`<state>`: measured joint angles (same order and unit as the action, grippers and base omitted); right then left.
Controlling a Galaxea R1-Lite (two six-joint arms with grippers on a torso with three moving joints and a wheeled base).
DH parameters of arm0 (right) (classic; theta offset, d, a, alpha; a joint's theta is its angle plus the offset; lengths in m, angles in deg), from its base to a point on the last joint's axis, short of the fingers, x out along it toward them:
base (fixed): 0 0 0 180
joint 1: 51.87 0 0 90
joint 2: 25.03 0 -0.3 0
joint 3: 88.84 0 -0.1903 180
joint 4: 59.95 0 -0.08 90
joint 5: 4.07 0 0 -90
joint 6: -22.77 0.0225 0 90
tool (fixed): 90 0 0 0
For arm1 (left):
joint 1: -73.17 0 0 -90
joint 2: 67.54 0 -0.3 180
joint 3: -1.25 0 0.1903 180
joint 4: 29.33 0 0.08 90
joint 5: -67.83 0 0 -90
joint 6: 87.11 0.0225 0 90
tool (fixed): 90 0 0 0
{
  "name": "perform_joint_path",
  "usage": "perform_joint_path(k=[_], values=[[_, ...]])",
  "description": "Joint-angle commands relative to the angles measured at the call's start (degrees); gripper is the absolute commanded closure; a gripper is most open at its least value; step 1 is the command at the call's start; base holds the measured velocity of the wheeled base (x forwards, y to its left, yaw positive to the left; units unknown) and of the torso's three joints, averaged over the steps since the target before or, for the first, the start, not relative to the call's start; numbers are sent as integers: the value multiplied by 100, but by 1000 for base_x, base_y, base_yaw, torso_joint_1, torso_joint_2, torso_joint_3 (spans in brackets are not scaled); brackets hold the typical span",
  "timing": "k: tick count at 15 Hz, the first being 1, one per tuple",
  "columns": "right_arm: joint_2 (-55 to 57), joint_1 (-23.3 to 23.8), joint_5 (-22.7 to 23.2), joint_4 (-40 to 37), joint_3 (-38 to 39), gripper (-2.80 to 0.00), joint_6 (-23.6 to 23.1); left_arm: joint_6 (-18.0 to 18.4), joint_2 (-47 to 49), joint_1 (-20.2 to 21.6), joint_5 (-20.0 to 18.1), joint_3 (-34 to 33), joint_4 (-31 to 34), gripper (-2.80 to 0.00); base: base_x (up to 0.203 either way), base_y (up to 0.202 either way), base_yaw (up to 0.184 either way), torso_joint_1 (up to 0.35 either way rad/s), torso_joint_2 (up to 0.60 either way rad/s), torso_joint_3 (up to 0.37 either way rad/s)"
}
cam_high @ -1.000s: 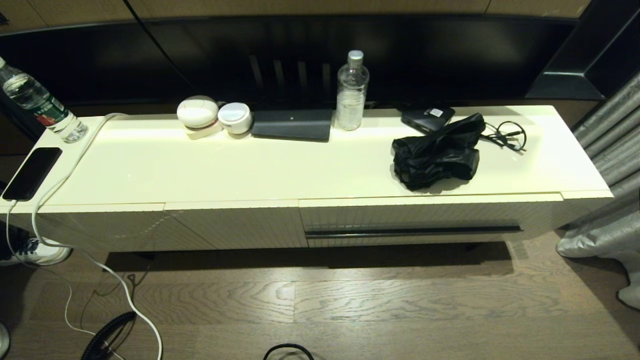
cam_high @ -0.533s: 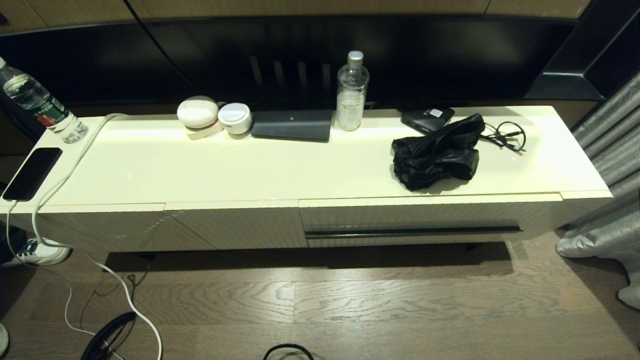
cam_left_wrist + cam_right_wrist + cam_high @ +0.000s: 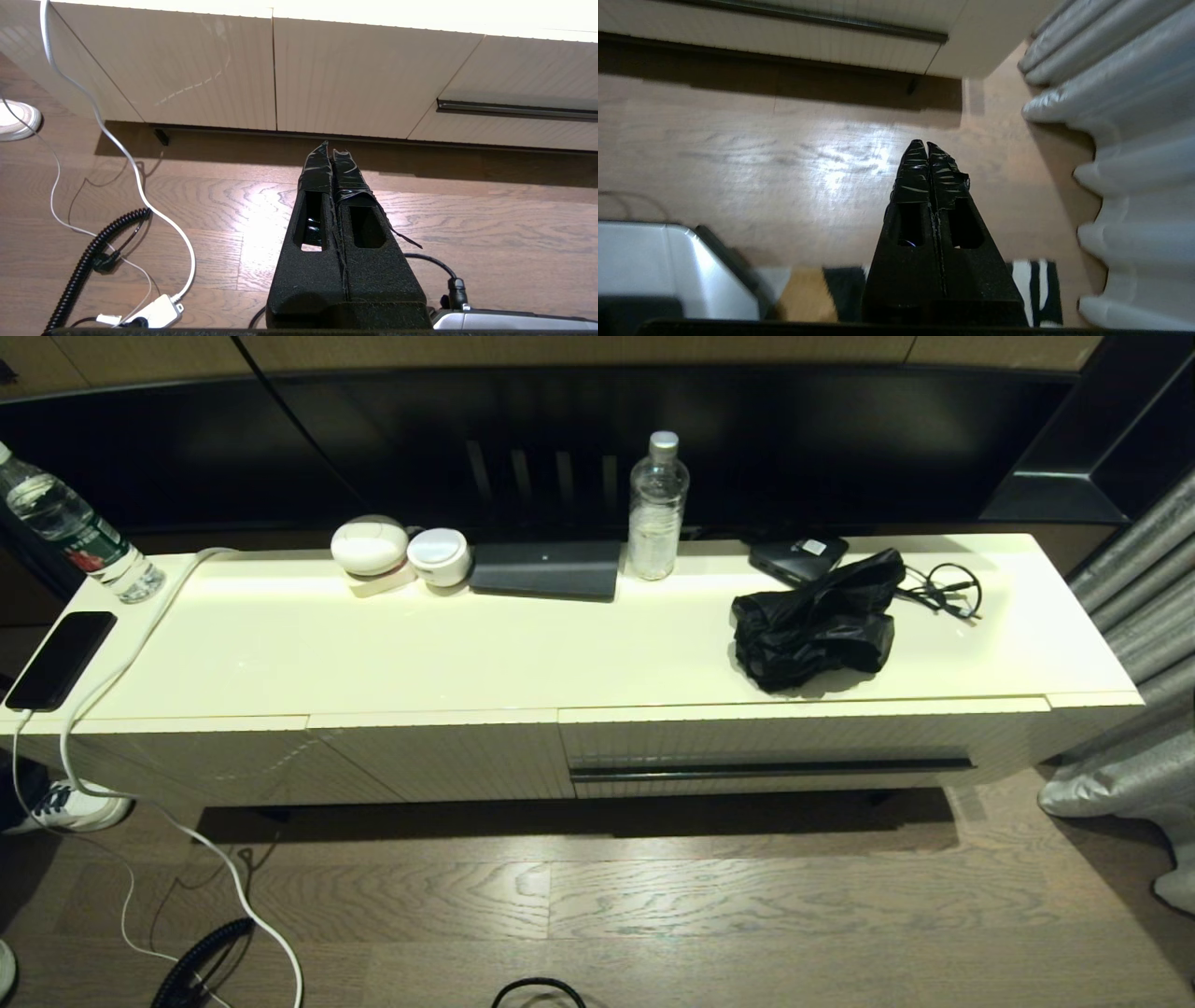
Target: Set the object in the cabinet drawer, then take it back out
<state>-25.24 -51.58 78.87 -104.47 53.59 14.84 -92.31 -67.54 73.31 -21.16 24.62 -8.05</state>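
The black plastic bag (image 3: pixel 814 621) lies as a loose shiny bundle on the cream cabinet top (image 3: pixel 467 644), towards its right end. Below it the cabinet drawer (image 3: pixel 766 747) is pushed in, its long dark handle groove (image 3: pixel 771 769) running along the ribbed front. Neither arm shows in the head view. My left gripper (image 3: pixel 332 148) hangs shut and empty above the wooden floor, facing the cabinet front, with the groove (image 3: pixel 516 110) off to one side. My right gripper (image 3: pixel 923 145) is shut and empty too, low over the floor near the drawer's right end (image 3: pixel 859 21).
On the cabinet top stand a clear bottle (image 3: pixel 656 509), a flat dark box (image 3: pixel 546 569), two white round items (image 3: pixel 400 551), a small labelled black box (image 3: pixel 798 555) and a thin cable (image 3: pixel 948 588). A phone (image 3: pixel 58 658) and second bottle (image 3: pixel 79 532) sit far left. Grey curtains (image 3: pixel 1120 116) hang right.
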Motion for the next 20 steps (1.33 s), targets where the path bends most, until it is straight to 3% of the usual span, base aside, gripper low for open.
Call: perform_joint_path(k=[1,3,5,7,11,14,17,20], values=[[11,-3,1,873,646,0,-127,-7,-9,4,4,0,-2,0,0,0,0,0,0,0],[12,-4,121,1788,1100,0,-370,-7,-9,4,4,0,-2,0,0,0,0,0,0,0],[12,-3,221,1804,1119,0,-481,-7,-9,4,4,0,-2,0,0,0,0,0,0,0],[14,-8,262,1844,1137,0,-353,-7,-9,4,4,0,-2,0,0,0,0,0,0,0],[18,-4,784,2459,1384,0,-80,-7,-9,4,4,0,-2,0,0,0,0,0,0,0],[19,-7,819,2415,1412,0,58,-7,-9,4,4,0,-2,0,0,0,0,0,0,0],[27,-6,744,1911,1351,0,533,-7,-9,4,4,0,-2,0,0,0,0,0,0,0],[12,-3,741,2141,1412,0,627,-7,-9,4,4,0,-2,0,0,0,0,0,0,0]])
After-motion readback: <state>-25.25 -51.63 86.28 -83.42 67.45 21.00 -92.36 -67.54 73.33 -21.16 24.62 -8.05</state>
